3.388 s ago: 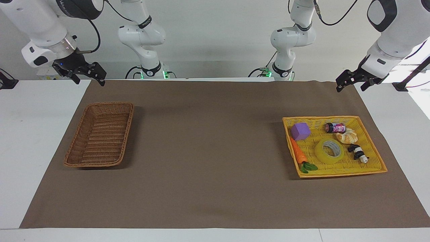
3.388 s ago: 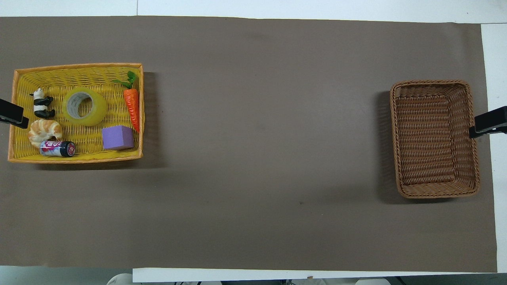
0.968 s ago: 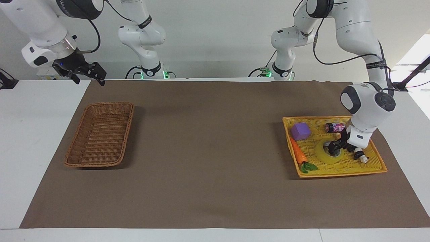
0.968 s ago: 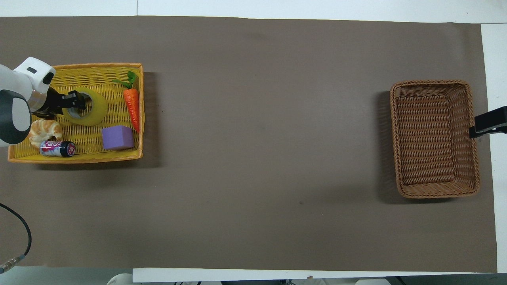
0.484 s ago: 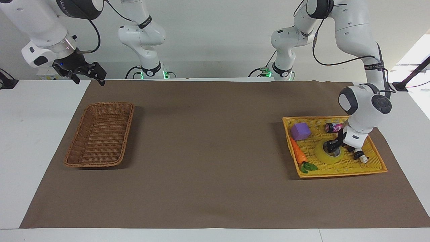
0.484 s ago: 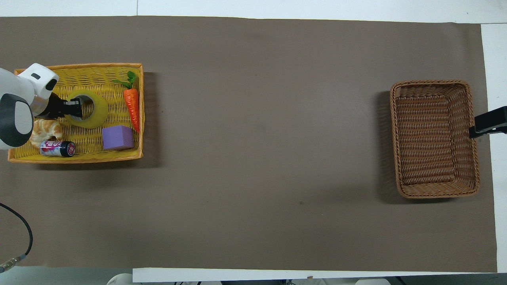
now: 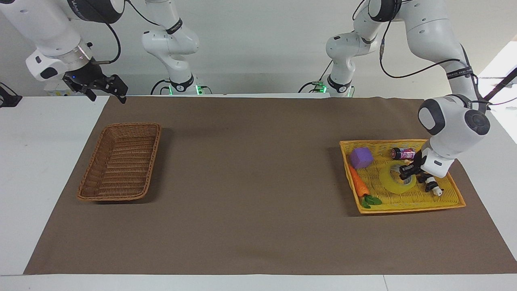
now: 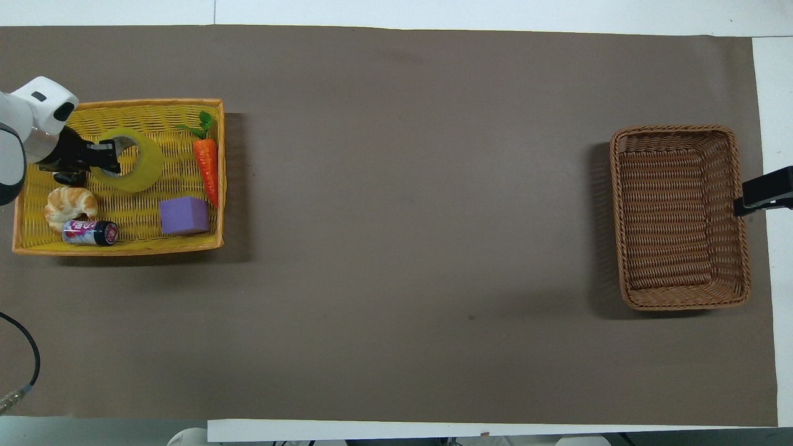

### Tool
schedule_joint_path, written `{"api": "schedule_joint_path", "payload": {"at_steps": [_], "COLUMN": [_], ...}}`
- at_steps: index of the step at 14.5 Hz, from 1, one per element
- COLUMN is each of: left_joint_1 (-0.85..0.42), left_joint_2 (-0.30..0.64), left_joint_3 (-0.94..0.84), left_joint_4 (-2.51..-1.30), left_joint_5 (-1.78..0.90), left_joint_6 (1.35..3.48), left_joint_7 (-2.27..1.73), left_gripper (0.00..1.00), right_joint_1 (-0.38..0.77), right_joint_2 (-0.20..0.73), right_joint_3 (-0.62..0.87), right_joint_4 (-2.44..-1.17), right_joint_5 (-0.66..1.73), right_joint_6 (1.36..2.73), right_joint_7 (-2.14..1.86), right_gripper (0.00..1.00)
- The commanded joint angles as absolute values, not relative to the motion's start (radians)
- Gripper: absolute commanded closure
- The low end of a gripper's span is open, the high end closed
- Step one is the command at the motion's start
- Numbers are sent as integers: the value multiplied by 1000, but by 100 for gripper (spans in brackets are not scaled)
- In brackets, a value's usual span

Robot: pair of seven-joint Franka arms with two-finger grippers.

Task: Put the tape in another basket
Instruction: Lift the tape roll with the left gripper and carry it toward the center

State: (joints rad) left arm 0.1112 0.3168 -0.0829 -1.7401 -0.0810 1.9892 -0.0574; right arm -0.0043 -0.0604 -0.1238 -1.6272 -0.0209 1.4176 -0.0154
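Observation:
The tape (image 7: pixel 387 182), a translucent yellow ring, is in the flat yellow tray (image 7: pixel 408 204) at the left arm's end of the table. My left gripper (image 7: pixel 406 171) is shut on the ring's wall, one finger in the hole, and holds that side tilted up off the tray. In the overhead view the left gripper (image 8: pixel 106 157) is at the edge of the tape (image 8: pixel 146 165). The dark-brown wicker basket (image 7: pixel 121 161) lies empty at the right arm's end, also in the overhead view (image 8: pixel 675 217). My right gripper (image 7: pixel 103 88) waits open, raised beside the basket.
The yellow tray (image 8: pixel 124 106) also holds a purple block (image 7: pixel 360 157), a toy carrot (image 7: pixel 358 184), a small can (image 7: pixel 403 153), a croissant (image 8: pixel 69 203) and a panda figure (image 7: pixel 433 187). A brown mat (image 7: pixel 250 182) covers the table between tray and basket.
My left arm came down into the yellow tray, closed on the tape's wall and has now lifted and tilted it. The right arm has not moved.

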Motion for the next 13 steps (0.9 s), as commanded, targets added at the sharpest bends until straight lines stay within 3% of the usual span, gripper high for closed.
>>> {"api": "schedule_joint_path", "payload": {"at_steps": [1,4,6,13], "left_joint_1": [13,-186,-328,-506], "left_joint_2": [288,253,249,247], "left_joint_3": [-78,-80,-78,-78], "left_joint_4": [-1651,-1664,-1677,-1649], "left_joint_5": [-152,-161,-169,-302], "left_joint_6": [1830,1753,1820,1891], "left_joint_7": [-191,-335,-498,-587], "left_gripper": [100,99,100,100], "right_joint_1": [-11,-11,-11,-9], "right_joint_2": [-87,-87,-87,-87], "right_joint_3": [-120,-120,-120,-120], "right_joint_4": [-1660,-1660,-1660,-1661], "right_joint_5": [-18,-18,-18,-18], "right_joint_6": [1436,1436,1436,1416], "right_joint_7": [-31,-31,-31,-31], "right_gripper": [1,1,1,1]}}
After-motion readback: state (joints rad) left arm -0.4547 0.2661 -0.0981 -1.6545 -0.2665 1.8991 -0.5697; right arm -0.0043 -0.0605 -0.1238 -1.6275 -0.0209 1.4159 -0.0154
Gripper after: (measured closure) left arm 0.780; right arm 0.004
